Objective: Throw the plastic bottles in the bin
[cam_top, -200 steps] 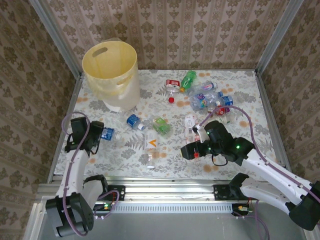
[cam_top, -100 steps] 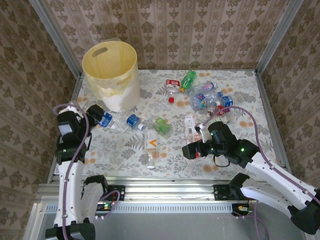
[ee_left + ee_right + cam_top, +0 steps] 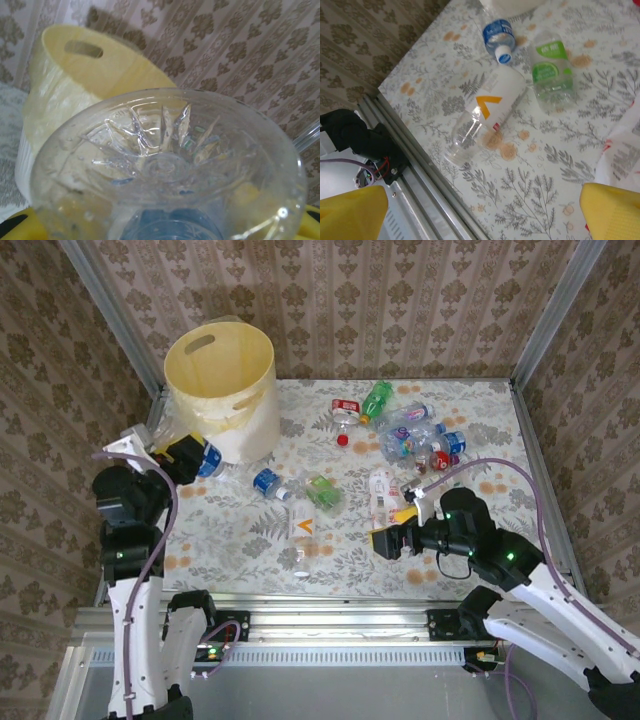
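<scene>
We list the table (image 3: 230, 540), floral top. Just left of the right gripper (image 3: 392, 527): clear bottle with orange chevron label (image 3: 303, 530). Beyond and left of it: green-label bottle (image 3: 322, 492), blue-label bottle (image 3: 267, 481). Just beyond it: white-label bottle (image 3: 380, 490). Farther beyond we count a heap of bottles (image 3: 415, 435). Far left: bin (image 3: 225, 400)

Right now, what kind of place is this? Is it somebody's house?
Probably a robot practice booth, not a house: wallpapered panels box in one small table, a left arm and a right arm stand at its near edge, and bottles lie scattered by a bin.
</scene>
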Tool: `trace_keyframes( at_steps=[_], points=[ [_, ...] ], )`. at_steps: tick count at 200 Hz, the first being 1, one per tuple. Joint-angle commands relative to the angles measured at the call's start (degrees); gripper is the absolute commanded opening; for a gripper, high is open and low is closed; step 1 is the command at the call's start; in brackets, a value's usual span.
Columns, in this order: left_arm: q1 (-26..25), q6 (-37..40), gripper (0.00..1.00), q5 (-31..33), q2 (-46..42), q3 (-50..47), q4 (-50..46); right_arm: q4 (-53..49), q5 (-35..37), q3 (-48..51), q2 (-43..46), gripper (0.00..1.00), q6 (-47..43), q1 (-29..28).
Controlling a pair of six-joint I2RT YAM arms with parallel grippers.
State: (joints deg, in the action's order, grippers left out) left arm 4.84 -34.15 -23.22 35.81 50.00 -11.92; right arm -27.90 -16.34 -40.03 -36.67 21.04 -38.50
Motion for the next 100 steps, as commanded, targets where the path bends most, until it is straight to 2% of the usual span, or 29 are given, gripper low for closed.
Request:
trace_keyframes(
  at_steps=[1,63,100],
  points=[
    [-0.3,3.5,0.51,-2.0,-0.4,3.6,2.9,2.0,-1.0,-2.5,2.5,1.00,-4.0,0.1],
    [-0.6,9.7,0.51,-0.3,-0.6,7.7,3.9,4.2,-2.4,-4.1,4.5,1.00,-7.9,0.2],
    [-0.6,9.7,0.51,-0.8,-0.3,6.5,13.3,4.0,-2.0,-4.4,3.8,1.00,-8.2,0.1]
  ],
)
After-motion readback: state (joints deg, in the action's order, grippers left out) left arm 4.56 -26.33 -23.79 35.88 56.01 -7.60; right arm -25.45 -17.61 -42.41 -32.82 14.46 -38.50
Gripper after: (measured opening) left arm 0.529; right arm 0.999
